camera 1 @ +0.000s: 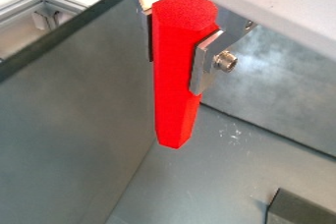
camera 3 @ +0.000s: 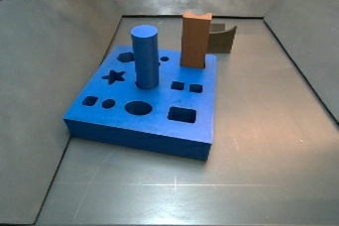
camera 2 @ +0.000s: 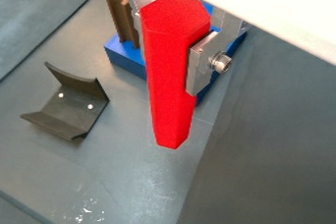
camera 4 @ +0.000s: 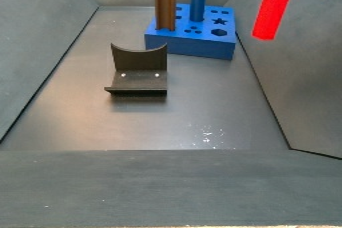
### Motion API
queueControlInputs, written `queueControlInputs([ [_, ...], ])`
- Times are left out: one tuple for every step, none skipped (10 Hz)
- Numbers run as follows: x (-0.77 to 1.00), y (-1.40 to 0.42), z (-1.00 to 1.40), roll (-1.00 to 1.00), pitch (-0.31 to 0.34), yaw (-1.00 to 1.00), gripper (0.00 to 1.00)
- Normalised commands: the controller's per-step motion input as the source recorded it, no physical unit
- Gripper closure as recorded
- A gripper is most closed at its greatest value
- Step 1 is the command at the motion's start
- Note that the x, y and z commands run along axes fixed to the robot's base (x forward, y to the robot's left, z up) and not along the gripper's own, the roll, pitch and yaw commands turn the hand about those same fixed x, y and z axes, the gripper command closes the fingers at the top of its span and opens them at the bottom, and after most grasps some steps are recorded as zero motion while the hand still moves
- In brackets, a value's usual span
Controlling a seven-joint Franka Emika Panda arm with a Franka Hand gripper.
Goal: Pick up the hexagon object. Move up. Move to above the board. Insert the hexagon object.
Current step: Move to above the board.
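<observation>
Peg (camera 1: pixel 175 71) clamped in my hand (camera 1: pixel 178 56), hanging upright below my fingers (camera 1: pixel 210 63), well clear of the desk (camera 2: pixel 197 184). Board (camera 2: pixel 132 56) sits off to one side below me, not yet under the peg; cylinder (camera 3: pixel 145 58) and block (camera 3: pixel 197 40) stand in it. Fixture (camera 2: pixel 66 105) below too. Risks: long overhang could swing or tilt in my grip; the travelling peg could clip cylinder or block; hexagon faces misaligned with the hole would jam.

There is one red hexagon object (camera 4: pixel 275 6), one blue cylinder (camera 3: pixel 145 57), one brown block (camera 3: pixel 197 39), one board (camera 3: pixel 133 127), one fixture (camera 4: pixel 138 71) and one claw (camera 2: pixel 168 51).
</observation>
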Motion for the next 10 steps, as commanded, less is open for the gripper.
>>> queueControlInputs([
  [-0.04, 0.06, 0.87, -0.03, 0.068, -0.05, 1.00],
  [-0.02, 0.05, 0.75, -0.04, 0.078, -0.05, 1.00],
  [-0.01, 0.05, 0.66, -0.05, 0.079, -0.05, 1.00],
  [-0.01, 0.04, 0.50, -0.06, 0.079, -0.05, 1.00],
  [-0.01, 0.03, 0.39, -0.06, 0.072, -0.05, 1.00],
  [-0.01, 0.02, 0.24, -0.07, 0.067, -0.05, 1.00],
  [-0.01, 0.02, 0.17, -0.07, 0.064, -0.05, 1.00],
  [0.47, -1.00, 0.11, -0.25, 0.404, 1.00, 1.00],
  [0.48, -1.00, 0.11, -0.20, 0.439, 1.00, 1.00],
  [0.50, -1.00, 0.11, -0.13, 0.482, 0.93, 1.00],
])
